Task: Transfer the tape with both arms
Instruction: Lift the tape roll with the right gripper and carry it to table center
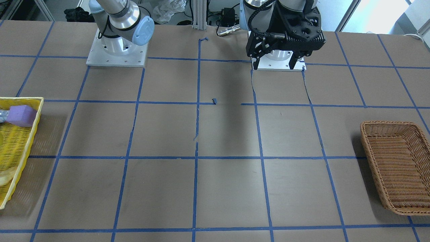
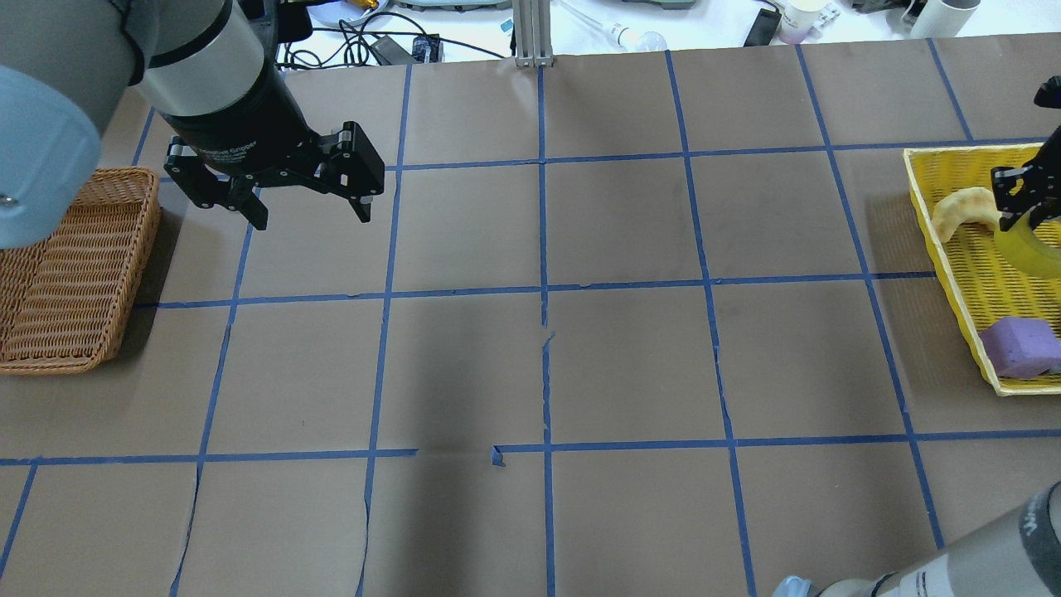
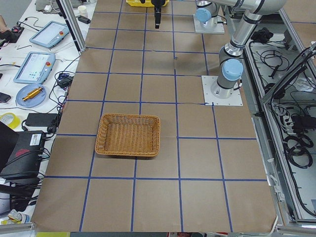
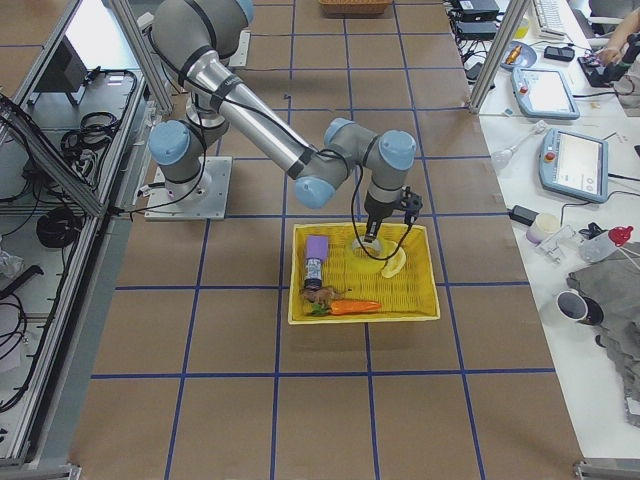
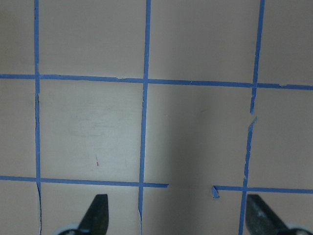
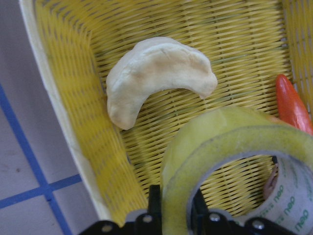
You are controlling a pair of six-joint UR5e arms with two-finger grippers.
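The yellow translucent tape roll is over the yellow basket at the table's right end. My right gripper is shut on the roll's wall, one finger inside the ring and one outside. It shows small at the edge of the overhead view, with the tape under it, and in the exterior right view. The roll is off the basket floor. My left gripper is open and empty above the table on the left, near the arm's base.
The yellow basket holds a pale croissant-shaped piece, a purple foam block, a carrot and other small items. A brown wicker basket stands at the left end. Blue tape lines grid the brown tabletop.
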